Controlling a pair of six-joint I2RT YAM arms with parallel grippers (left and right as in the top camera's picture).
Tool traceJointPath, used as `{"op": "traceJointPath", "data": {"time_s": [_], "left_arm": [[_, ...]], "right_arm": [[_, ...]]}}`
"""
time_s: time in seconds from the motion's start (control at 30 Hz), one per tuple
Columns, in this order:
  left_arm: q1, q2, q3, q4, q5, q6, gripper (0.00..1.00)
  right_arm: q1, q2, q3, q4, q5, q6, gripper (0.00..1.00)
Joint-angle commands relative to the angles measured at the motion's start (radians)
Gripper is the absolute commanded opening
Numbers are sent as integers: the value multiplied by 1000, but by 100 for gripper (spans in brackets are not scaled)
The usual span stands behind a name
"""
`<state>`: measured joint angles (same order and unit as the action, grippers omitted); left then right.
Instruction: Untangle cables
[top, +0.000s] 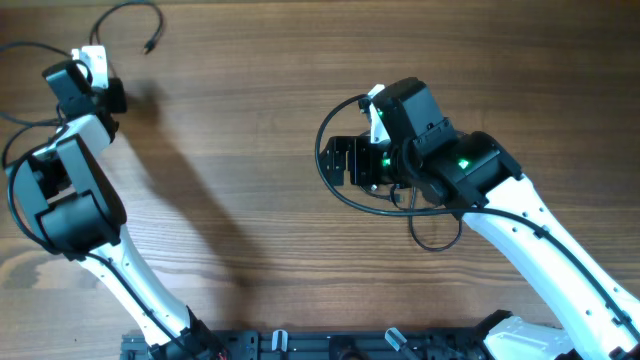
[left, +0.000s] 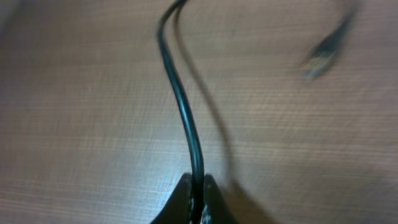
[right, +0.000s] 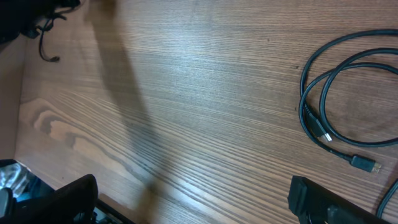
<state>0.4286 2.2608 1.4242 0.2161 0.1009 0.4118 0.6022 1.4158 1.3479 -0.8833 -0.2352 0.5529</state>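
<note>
**Desk:** Stock check, please. Cables first.

**Operator:** Entry one: held cable (left: 180, 106). Count one, thin and black. My left gripper (left: 198, 183) has its jaws pressed together on it, pinching it at the far left corner of the table (top: 250, 120). From the pinch it arcs away and curls back. Its free plug (left: 322, 56) is blurred in the left wrist view, so I can't tell whether it touches the wood.

Entry two: coil (right: 303, 99), at mid-table by my right arm (top: 520, 220). In the right wrist view I count two loops, one lying inside the other, and two plug ends (right: 367, 165). I can't tell whether that is one cord or several.

**Desk:** And the right gripper?

**Operator:** My right gripper (right: 193, 200) has its jaws spread wide and holds nothing. There is bare wood between the fingers. The coil lies on the table, well below the fingers, and I see no contact.

**Desk:** Anything in the way?

**Operator:** Seen from overhead, my right wrist covers part of the coil. One strand (top: 435, 245) loops out from under it on the near side.

The rest of the inventory:
- Arms: two, counting the left arm (top: 70, 200).
- Green lights (top: 462, 163): three, all on the right arm.
- Base rail (top: 300, 345): one, along the near edge.
- Shadows: long arm shadows fall across the wood.

The held cable and the coil lie well apart, with bare table between them.
</note>
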Motion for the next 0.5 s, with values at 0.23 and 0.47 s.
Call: {"op": "traceJointPath", "data": {"time_s": [0.23, 0.47], "left_arm": [[-184, -118, 0, 119, 277, 385, 4], [-158, -111, 0, 84, 173, 569, 99]], "right_arm": [[0, 10, 0, -2, -12, 23, 100], [0, 10, 0, -1, -12, 23, 100]]}}
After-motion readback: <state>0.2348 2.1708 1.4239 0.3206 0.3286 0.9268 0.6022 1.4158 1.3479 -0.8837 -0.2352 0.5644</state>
